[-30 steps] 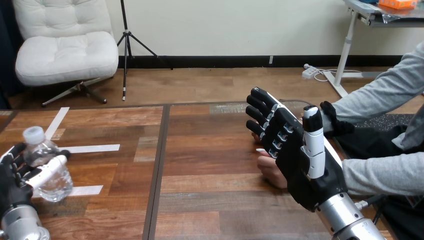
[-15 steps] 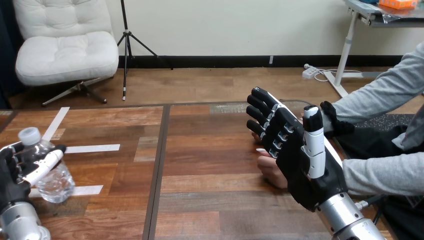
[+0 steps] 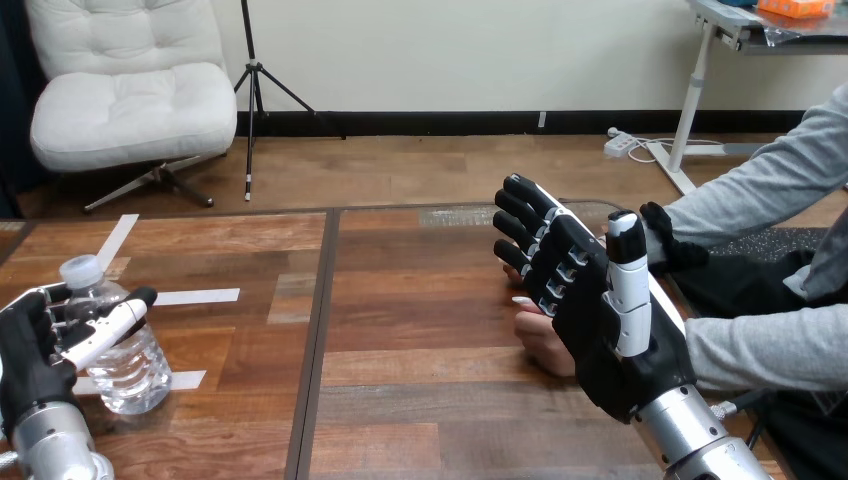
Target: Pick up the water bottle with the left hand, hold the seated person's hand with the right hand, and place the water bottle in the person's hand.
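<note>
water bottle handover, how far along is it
Done: the left robot hand is wrapped round the water bottle at the view's left. In hand: the right robot hand stands open by the person's hand, not gripping it. Left: hold that hand, carry the bottle across, place it.

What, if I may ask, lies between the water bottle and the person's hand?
Head view: bare table with a dark seam and white tape strips beside the water bottle.

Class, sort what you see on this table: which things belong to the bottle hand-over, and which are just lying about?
Belong to the job:
water bottle
left hand, curled round it
right hand, upright and open
person's hand, just behind the right hand

Just lying about:
white tape strips on the table
</note>
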You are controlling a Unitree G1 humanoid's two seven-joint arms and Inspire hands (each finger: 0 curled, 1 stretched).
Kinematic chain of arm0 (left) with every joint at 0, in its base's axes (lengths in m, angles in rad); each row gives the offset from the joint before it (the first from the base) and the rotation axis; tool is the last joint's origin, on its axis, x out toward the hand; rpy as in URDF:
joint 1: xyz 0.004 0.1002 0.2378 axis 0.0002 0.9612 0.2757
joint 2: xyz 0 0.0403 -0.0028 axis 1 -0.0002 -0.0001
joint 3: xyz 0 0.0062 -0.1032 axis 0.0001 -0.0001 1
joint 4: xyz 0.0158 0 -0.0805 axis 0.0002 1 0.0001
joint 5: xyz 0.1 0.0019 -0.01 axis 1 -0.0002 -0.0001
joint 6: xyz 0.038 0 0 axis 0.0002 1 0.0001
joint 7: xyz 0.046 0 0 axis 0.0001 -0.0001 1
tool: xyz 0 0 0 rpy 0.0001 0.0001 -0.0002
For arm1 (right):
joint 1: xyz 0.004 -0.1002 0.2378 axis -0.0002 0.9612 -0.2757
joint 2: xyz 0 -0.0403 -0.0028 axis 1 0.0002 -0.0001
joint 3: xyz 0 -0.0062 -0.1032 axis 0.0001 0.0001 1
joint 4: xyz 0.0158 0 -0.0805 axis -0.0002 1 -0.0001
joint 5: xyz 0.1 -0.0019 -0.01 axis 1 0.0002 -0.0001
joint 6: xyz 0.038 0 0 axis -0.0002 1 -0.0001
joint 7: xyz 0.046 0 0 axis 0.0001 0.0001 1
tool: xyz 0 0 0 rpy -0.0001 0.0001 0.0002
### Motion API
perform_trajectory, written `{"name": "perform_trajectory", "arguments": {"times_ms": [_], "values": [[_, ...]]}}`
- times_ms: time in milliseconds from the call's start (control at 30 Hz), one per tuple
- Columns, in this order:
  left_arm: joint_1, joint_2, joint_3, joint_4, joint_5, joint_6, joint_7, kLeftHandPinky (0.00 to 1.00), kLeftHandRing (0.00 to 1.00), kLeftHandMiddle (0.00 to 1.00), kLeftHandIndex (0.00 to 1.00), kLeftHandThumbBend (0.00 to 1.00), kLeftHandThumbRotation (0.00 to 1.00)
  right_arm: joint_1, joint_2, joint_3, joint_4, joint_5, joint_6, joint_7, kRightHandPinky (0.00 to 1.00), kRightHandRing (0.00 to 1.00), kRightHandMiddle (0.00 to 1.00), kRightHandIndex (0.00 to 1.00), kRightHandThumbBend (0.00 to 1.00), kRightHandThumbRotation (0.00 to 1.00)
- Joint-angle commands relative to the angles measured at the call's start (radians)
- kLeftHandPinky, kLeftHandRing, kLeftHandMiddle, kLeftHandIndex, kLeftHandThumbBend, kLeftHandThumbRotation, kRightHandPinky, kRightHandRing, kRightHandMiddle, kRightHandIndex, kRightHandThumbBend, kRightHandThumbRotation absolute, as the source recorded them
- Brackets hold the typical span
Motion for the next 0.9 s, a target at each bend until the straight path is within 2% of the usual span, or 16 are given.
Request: {"name": "perform_trajectory", "arguments": {"times_ms": [0,867], "values": [[-0.04,0.02,-0.012,-0.013,0.014,-0.049,0.008,0.36,0.41,0.46,0.47,0.75,0.0,-0.033,0.007,-0.007,-0.039,0.012,-0.002,0.0,0.99,0.98,0.96,0.93,0.88,1.0],[-0.044,0.015,-0.014,-0.001,0.011,-0.072,0.018,0.38,0.42,0.46,0.47,0.75,0.0,-0.038,0.008,-0.005,-0.033,0.008,0.001,-0.005,1.0,0.98,0.96,0.93,0.88,1.0]]}}
